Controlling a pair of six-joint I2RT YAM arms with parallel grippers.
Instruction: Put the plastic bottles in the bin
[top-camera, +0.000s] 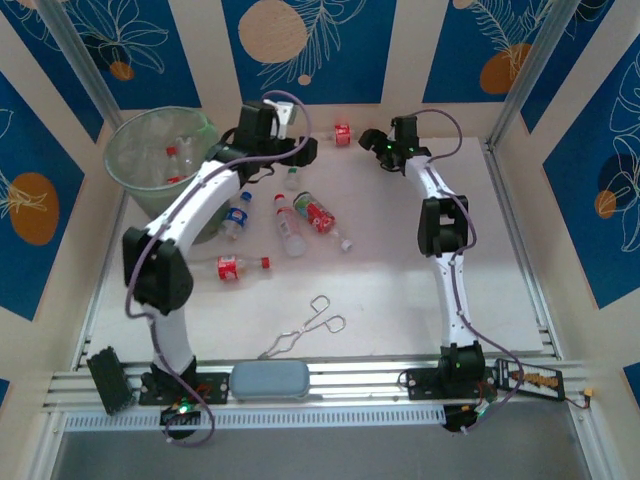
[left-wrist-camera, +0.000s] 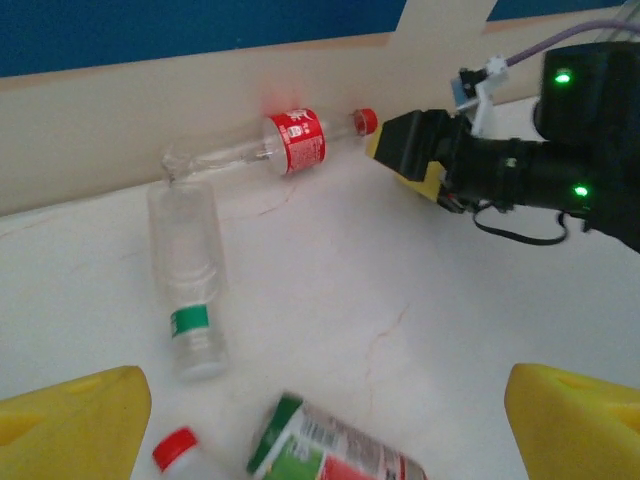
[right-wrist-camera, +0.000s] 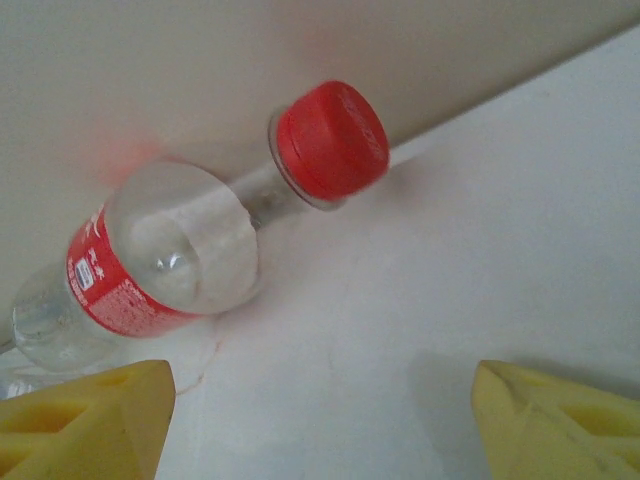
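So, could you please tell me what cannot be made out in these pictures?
Top view: the bin's contents, blurred through its translucent wall; bottle count unclear.
Left wrist view: a labelled bottle, cut off by the bottom edge.
Right wrist view: the red-capped bottle's label text, too small and blurred to read.

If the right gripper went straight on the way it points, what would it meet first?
Probably the small clear plastic bottle with red label and cap, lying against the pale back wall; its cap end sits just ahead of the open right gripper. Depth is unclear: it might reach the wall instead.
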